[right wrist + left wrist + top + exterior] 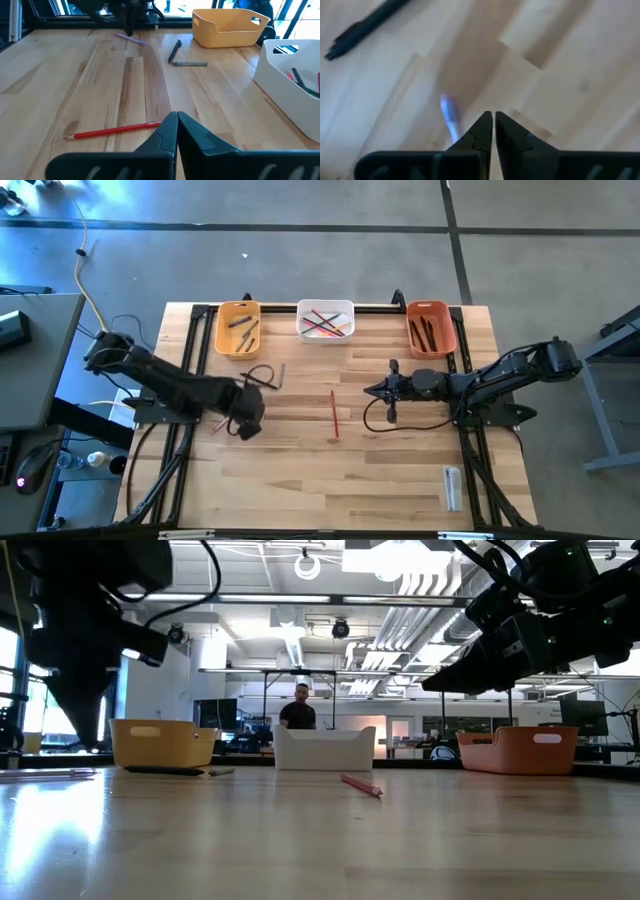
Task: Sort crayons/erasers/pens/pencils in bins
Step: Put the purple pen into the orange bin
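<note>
a: bare wooden table (320,840) fills the low view's foreground; first loose item past it is a red pencil (361,785), lying flat in the middle of the table, well short of the white bin (325,748).

b: same pencil from above?

a: yes, red pencil, between the two arms. right gripper (378,391) hovers just beside it, fingertips pressed together, nothing between them. right wrist view puts the pencil right ahead of those fingers.

b: left side?

a: left gripper (247,426) low over the boards nearer the front of the table, jaws clenched or all but, holding nothing. a small purple stick (131,39), crayon or pencil, can't tell which, lies by it. black pen (174,51) and a grey pen (189,63) lie loose in front of the yellow-orange bin (238,328), ends almost touching.

b: what's already sorted?

a: yellow-orange bin holds a few dark and grey sticks, likely pens. white bin has red, pink and green pencils crossed over each other. red-orange bin (431,327) has dark sticks, can't name them. so all three bins are in use.

b: left to do?

a: by my count: red pencil, purple stick, two pens, plus a whitish oblong item (452,486), maybe an eraser, near the front right edge, well apart from everything. judgement: past halfway, roughly five pieces out.
</note>
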Motion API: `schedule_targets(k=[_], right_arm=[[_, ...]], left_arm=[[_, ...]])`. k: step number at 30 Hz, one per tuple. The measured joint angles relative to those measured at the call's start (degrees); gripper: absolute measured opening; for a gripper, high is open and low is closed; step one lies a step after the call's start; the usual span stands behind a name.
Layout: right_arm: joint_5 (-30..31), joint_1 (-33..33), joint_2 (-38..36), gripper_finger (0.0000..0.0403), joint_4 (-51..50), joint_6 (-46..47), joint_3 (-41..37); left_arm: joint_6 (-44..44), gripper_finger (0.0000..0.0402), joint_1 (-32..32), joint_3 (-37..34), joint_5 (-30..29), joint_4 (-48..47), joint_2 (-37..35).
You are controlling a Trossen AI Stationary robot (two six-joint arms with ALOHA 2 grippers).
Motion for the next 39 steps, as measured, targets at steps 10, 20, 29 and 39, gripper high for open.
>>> schedule_targets(k=[10,20,29,39], right_arm=[[-0.01,0.00,0.00,0.0000,-0.38,-0.13,0.00],[-0.02,0.00,0.00,0.0000,-0.35,-0.16,0.00],[-0.04,0.00,0.00,0.0000,-0.32,-0.02,0.00],[-0.04,0.00,0.00,0.0000,-0.99,-1.05,0.00]], left_arm=[[4.06,0.0119,10.08,-3.79,1.53,-0.44,0.05],[6.06,0.0140,10.49,-10.54,3.28,8.80,-0.32],[8.53,0.0031,9.36,-10.87,2.95,10.08,-0.32],[9.48,0.0010,8.49,-9.11,-1.11,14.69,-5.52]])
